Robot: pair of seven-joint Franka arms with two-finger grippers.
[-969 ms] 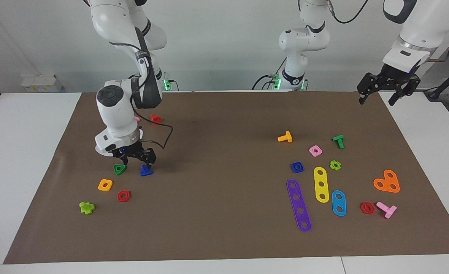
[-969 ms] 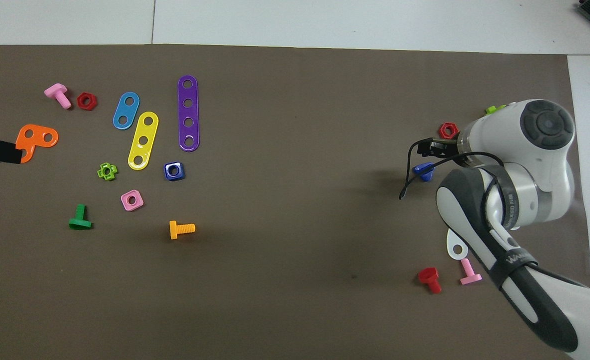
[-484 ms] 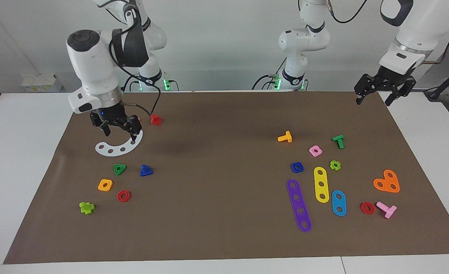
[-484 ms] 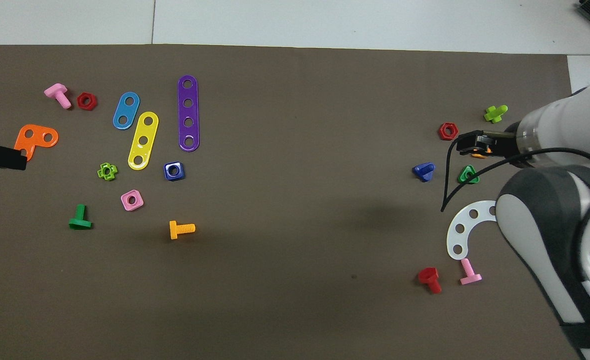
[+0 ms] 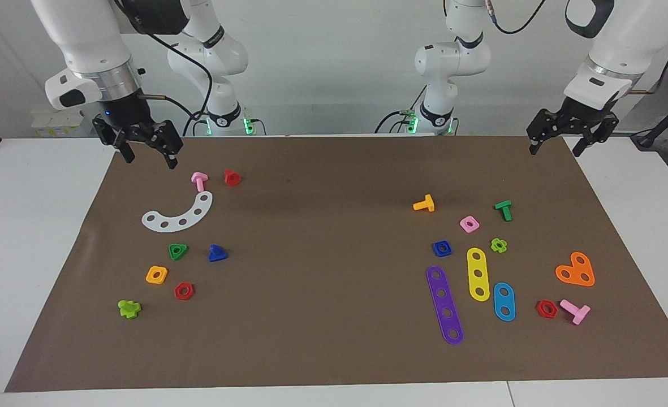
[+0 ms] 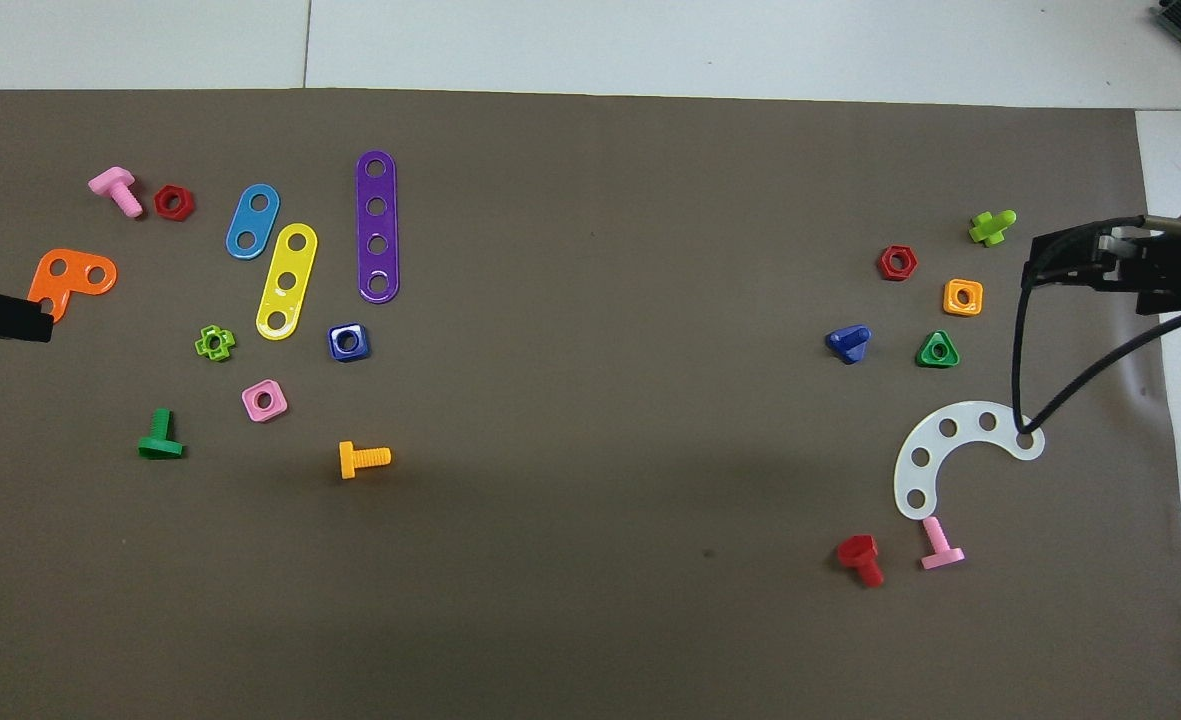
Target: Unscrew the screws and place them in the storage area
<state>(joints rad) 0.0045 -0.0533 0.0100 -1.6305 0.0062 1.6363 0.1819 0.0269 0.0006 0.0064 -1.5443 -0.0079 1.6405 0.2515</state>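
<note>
While right pincer hangs released | blue screw lies apart on mat | left pincer waits, released

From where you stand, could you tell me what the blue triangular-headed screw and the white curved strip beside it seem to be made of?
The blue screw looks like moulded plastic: uniform saturated colour, rounded edges, a slight sheen. The white curved strip seems to be thin, flat plastic, smooth and matte, with evenly punched round holes. Neither shows a metallic glint, though I cannot be certain.
</note>
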